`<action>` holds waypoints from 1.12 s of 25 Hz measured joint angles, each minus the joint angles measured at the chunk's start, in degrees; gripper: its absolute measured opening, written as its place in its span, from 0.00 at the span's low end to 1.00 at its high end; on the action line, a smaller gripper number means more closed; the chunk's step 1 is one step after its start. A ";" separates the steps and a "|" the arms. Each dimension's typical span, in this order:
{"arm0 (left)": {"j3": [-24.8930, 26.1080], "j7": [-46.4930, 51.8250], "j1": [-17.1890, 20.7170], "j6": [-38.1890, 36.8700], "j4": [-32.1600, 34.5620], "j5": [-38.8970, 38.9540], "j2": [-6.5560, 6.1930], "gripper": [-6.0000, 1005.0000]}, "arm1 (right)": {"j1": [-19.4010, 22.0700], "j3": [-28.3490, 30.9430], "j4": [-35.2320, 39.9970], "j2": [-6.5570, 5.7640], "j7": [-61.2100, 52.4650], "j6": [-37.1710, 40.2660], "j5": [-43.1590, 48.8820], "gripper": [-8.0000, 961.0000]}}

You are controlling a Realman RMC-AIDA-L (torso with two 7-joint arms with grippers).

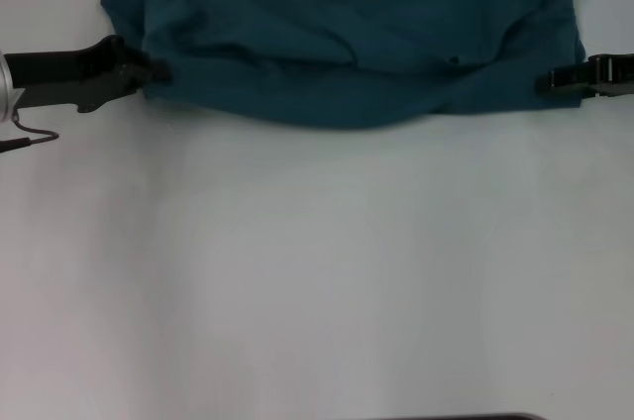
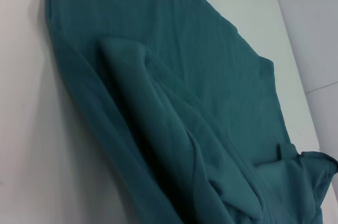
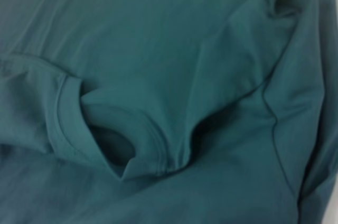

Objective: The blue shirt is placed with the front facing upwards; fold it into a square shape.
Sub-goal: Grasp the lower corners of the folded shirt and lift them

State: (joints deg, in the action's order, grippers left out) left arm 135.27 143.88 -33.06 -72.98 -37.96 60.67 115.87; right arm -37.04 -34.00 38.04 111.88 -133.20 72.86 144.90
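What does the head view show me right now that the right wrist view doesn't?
Only the head view shows both grippers: the left gripper at the near left edge of the blue shirt, the right gripper at its near right edge. It also shows the bare white table in front of the shirt. Only the right wrist view shows a ribbed opening, the collar or a sleeve cuff, gaping amid the folds; no fingers appear there. Both show the same teal fabric bunched and creased rather than flat, with no lettering visible.
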 joint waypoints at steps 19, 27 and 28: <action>0.00 0.00 -0.61 0.03 0.00 0.10 0.06 0.02 | -1.28 -0.83 -1.29 -0.13 -0.57 -0.31 0.03 0.77; 0.00 0.00 -0.59 -0.06 -0.01 0.08 0.06 0.03 | -0.93 -1.42 -0.73 -0.54 -2.21 -0.53 2.72 0.66; 0.00 0.00 -0.57 -0.04 0.00 0.09 0.06 0.03 | -0.86 -1.42 -0.67 -0.56 -2.22 -0.52 2.72 0.62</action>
State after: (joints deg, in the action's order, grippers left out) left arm 135.26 143.87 -33.63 -73.02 -37.97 60.76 115.93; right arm -37.90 -35.43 37.38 111.31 -135.42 72.34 147.62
